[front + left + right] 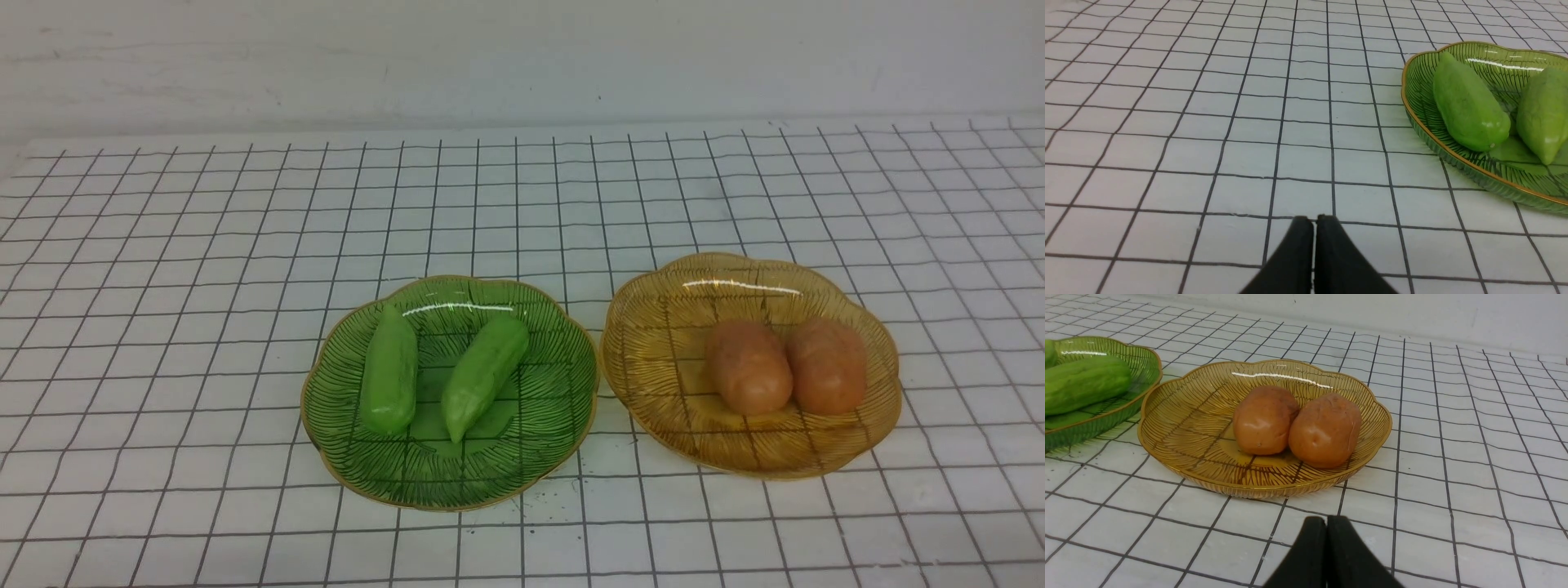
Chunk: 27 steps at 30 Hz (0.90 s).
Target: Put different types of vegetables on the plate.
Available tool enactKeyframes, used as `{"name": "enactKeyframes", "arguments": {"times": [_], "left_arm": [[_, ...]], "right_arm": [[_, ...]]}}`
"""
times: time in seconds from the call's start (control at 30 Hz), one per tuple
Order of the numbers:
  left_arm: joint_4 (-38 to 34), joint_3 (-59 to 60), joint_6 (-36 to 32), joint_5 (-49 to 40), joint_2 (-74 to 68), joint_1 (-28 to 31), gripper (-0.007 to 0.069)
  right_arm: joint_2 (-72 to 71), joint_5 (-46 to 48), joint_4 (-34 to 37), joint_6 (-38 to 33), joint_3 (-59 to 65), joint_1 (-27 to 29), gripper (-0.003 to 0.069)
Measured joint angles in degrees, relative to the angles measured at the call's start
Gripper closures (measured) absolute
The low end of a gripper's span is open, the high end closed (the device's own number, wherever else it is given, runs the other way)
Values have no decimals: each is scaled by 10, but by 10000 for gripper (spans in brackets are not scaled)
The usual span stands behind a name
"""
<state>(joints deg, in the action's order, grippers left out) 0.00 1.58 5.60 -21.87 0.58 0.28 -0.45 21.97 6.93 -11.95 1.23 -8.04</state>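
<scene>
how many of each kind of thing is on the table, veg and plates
green gourds: 2, both in the green plate
potatoes: 2, both in the amber plate
plates: 2, green plate, amber plate
total: 6

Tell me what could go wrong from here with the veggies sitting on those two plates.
The two potatoes touch, so fingers closing on one may nudge the other. The gourds look glossy and taper to a point, so a grip near the tip might slip. The green plate and amber plate nearly meet, so bumping one rim could shift both.
</scene>
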Motion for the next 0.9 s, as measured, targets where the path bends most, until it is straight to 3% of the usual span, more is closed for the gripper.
{"name": "enactKeyframes", "arguments": {"times": [0.9], "left_arm": [[0,0,0,-1,0,-14,632]], "right_arm": [[0,0,-1,0,0,0,674]]}}
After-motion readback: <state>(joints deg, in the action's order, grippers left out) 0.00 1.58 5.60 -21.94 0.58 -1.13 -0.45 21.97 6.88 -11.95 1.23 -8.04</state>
